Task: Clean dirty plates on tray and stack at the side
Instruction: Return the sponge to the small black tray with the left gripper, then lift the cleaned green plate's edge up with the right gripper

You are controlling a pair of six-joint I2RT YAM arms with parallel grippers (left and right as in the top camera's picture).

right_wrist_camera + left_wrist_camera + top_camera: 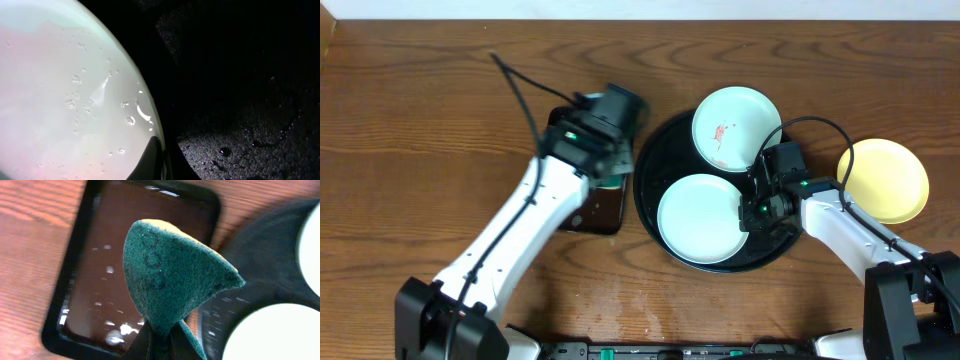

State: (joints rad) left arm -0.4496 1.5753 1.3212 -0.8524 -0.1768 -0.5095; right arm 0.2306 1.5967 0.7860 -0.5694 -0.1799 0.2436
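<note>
Overhead looks straight down — wrist views sit close, sharing the tray [655, 165].

The round glossy black tray [655, 160] is carrying two mint-white plates lying flat: a red-smeared plate [735, 125] at the tray's far right and a wet, clean-looking plate [700, 218] at its near side. A pale yellow plate [883, 180] is lying on the bench [420, 120], right of the tray and apart from it.
</note>
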